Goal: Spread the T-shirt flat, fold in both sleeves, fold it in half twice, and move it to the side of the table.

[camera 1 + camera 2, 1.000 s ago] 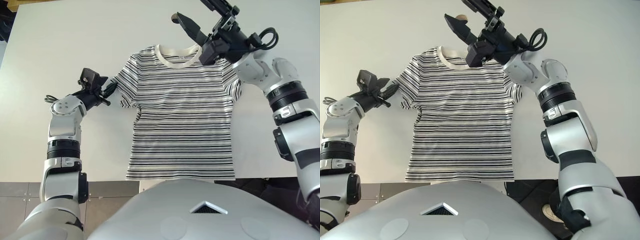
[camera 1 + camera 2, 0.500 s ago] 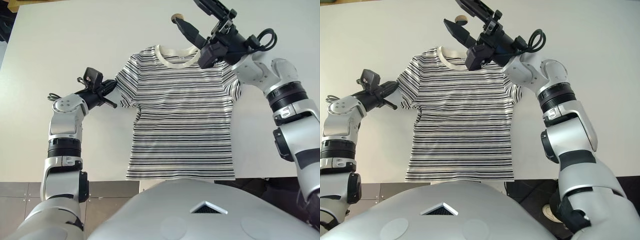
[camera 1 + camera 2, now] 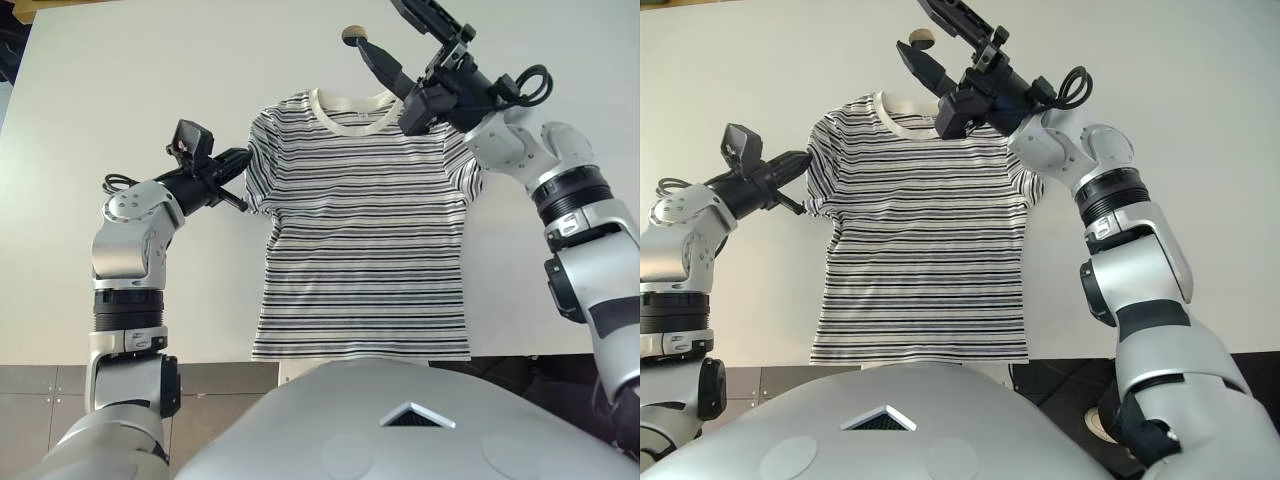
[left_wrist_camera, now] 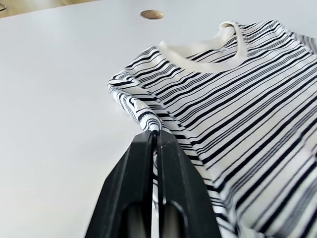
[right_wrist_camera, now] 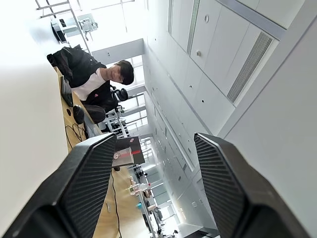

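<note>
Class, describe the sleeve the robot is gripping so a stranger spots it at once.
On the white table lies a striped T-shirt. Find its sleeve on the robot's left. Unlike the flat right sleeve, it is bunched, pinched in the left gripper.

an open-plan office or lab hall. past the right gripper's (image 5: 156,141) black ribbed fingers (image 5: 89,188) stretches a white panelled ceiling (image 5: 218,44) with a long slotted vent grille (image 5: 250,67). beside one finger, a long wood-topped desk (image 5: 74,124) carries dark screens (image 5: 65,91) and trailing cables, with a black office chair (image 5: 121,94) beyond. below the fingers lies a plain white worktable (image 3: 130,70).
</note>
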Action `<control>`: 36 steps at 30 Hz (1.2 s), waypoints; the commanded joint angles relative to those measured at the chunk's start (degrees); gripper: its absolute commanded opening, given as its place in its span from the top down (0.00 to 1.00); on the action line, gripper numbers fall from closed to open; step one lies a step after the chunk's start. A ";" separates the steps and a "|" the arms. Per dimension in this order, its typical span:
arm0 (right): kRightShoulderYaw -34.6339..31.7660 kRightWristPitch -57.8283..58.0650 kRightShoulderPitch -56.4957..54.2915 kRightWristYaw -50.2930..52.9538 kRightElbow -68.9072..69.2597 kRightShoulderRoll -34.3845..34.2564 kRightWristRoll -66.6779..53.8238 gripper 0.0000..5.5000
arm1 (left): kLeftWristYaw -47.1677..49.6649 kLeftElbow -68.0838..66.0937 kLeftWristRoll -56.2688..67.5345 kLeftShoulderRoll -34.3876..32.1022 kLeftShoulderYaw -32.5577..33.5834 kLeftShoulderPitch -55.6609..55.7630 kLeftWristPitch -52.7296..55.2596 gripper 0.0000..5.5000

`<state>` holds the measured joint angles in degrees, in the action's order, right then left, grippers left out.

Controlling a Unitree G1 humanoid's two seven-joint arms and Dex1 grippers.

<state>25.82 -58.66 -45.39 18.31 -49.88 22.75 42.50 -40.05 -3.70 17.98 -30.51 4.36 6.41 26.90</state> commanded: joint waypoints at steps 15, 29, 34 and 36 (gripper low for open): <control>-1.36 0.39 -0.18 1.83 -5.40 0.98 -1.09 0.47 | 3.25 6.16 5.95 9.17 -3.76 0.50 6.13 0.98; -4.47 -0.42 2.39 0.23 -8.17 4.71 -5.57 0.47 | 8.31 4.08 6.78 15.93 -4.76 3.29 9.82 0.98; -16.13 14.78 9.75 -42.89 -0.99 -1.13 -50.40 0.47 | 7.51 4.26 7.58 17.22 -5.27 3.60 9.75 0.89; -20.50 28.46 10.07 -51.26 0.93 -0.47 -57.55 0.47 | 7.77 4.41 8.24 17.93 -4.68 3.74 9.92 0.84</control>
<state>13.87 -51.21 -38.15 -11.87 -54.97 23.46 5.46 -32.37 0.29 25.12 -13.53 -0.34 8.93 35.93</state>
